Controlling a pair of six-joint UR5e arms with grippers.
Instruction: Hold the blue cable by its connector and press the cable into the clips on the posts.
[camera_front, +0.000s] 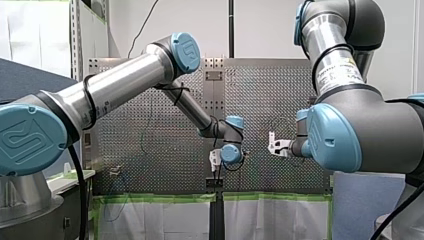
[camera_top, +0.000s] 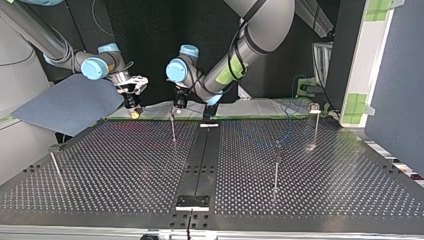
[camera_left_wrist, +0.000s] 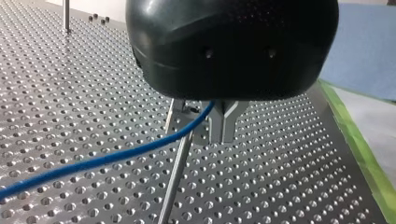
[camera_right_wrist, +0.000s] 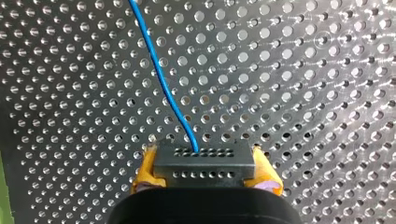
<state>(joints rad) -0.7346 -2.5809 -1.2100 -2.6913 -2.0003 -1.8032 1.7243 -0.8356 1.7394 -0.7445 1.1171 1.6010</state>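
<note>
Perforated tabletop, posts well apart with open plate between. Green tape lines the edge beside my left hand, fingers narrowly apart, blue cable running between them. My right hand clamps the connector.

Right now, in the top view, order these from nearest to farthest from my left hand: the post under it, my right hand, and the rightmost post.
1. The post, directly beneath my left hand, near the view's middle.
2. My right hand, close beside it, toward the view's left.
3. The rightmost post, far off at the view's right.
</note>
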